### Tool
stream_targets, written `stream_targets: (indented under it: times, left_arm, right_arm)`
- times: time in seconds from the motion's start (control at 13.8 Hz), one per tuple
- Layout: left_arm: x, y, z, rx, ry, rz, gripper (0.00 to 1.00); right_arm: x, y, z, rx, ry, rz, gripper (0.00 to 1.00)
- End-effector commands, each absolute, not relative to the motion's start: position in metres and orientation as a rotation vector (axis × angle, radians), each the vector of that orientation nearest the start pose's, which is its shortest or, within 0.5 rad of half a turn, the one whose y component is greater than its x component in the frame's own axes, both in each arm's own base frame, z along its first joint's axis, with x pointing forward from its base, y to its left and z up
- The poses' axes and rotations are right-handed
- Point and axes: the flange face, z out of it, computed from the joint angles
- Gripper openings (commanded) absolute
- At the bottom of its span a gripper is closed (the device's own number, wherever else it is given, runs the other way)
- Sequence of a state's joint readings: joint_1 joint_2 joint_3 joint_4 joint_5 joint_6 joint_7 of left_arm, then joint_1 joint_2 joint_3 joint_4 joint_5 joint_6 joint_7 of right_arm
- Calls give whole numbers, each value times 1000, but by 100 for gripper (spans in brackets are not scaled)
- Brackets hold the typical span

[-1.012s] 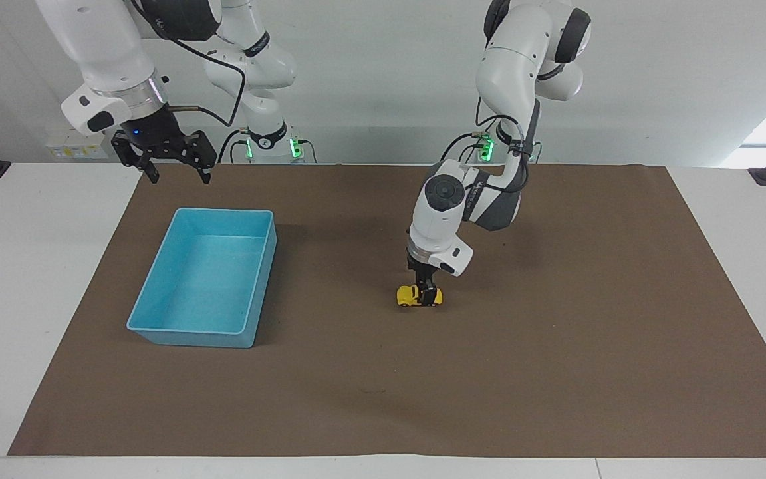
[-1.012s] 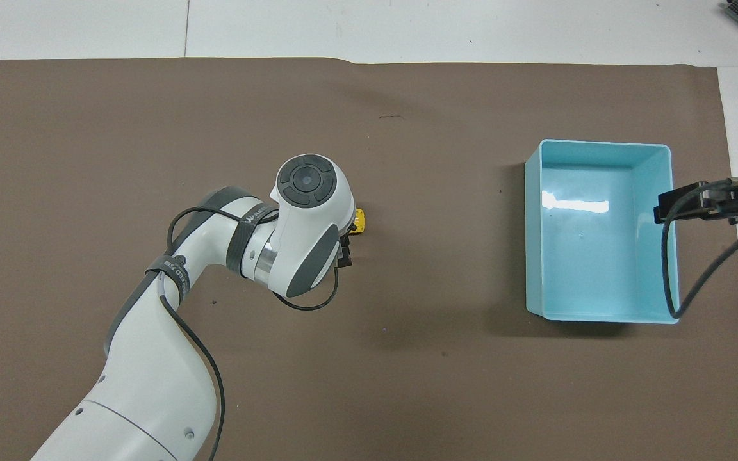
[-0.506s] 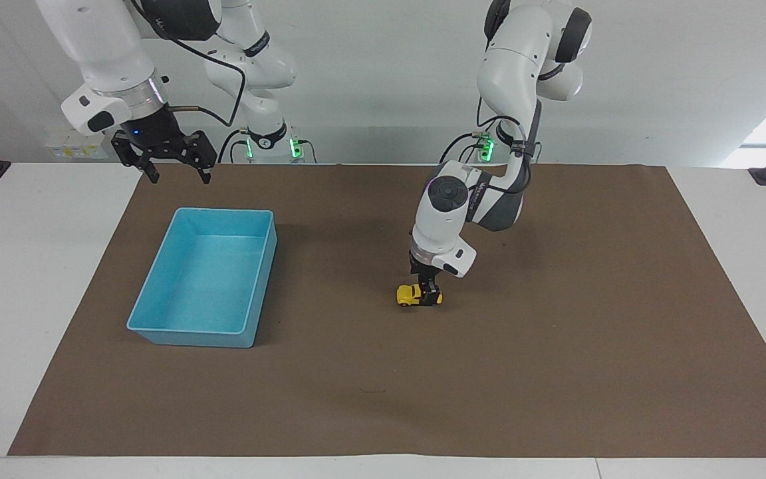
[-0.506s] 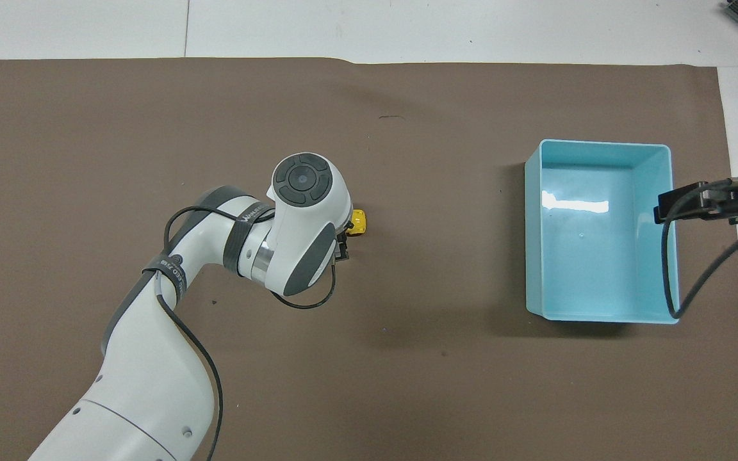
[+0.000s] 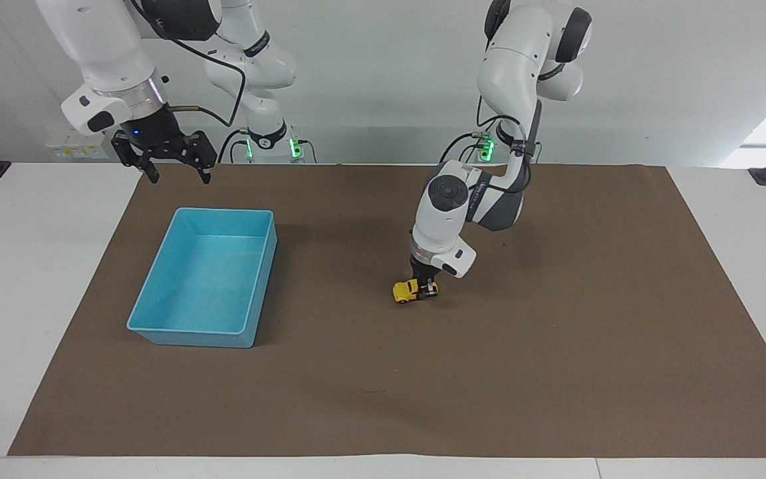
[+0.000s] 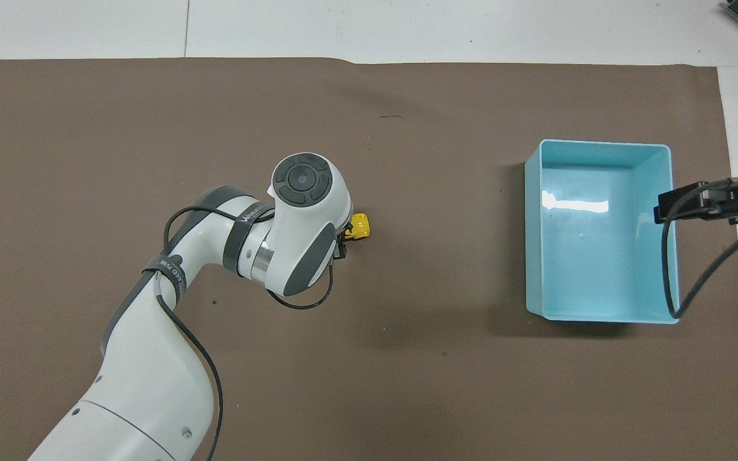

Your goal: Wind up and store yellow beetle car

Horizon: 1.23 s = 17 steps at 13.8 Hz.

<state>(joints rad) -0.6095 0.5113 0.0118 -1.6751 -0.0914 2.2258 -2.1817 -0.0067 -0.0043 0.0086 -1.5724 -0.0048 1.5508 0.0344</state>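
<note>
Jaws of my left gripper [image 5: 427, 287] clench the tiny yellow beetle car [image 5: 407, 291] at mid-tabletop, nose toward the blue plastic bin [image 5: 157, 293]; my right gripper [image 5: 171, 158] waits, released, over the bin's robot-side rim.

Glossy yellow plastic beetle car [image 5: 407, 291], smooth shiny blue plastic bin [image 5: 157, 293], matt brown paper mat [image 5: 556, 372]

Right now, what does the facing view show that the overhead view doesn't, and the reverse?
Clearer in the facing view: the left gripper shut on the yellow beetle car, and the right gripper waiting open, raised over the table edge by the blue bin.

Overhead view only: the bin's whole bare floor.

Both: car, bin, brown mat, left arm over the car.
</note>
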Motion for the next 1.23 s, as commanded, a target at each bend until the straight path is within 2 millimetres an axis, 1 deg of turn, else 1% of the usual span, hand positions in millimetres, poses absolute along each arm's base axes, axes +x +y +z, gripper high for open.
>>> stream_targets:
  times: [0.0, 0.29, 0.43, 0.65, 0.72, 0.94, 1.01, 1.08, 1.16]
  left_arm:
    - [556, -366, 305, 2193, 2210, -103, 2]
    - [563, -342, 297, 2172, 2249, -108, 2]
    - [568, -324, 291, 2163, 2272, -111, 2]
    - [567, -294, 282, 2202, 2262, -122, 3]
    - [569, -285, 280, 2209, 2259, -124, 3]
    - [577, -269, 280, 2214, 2253, -125, 4]
    - [577, -269, 280, 2216, 2251, -125, 6]
    - [577, -269, 280, 2217, 2249, -125, 15]
    - [578, -269, 281, 2218, 2254, -124, 28]
  right_arm:
    - [550, -4, 625, -3141, 27, 29, 100]
    - [551, -4, 624, -3141, 27, 31, 100]
    - [551, -4, 624, -3141, 27, 31, 100]
    - [550, -4, 624, -3141, 24, 34, 100]
    - [551, -4, 624, -3141, 24, 34, 100]
    - [550, -4, 625, -3141, 24, 29, 100]
    - [551, -4, 623, -3141, 26, 34, 100]
    - [550, -4, 624, -3141, 24, 31, 100]
    - [550, -4, 624, -3141, 24, 31, 100]
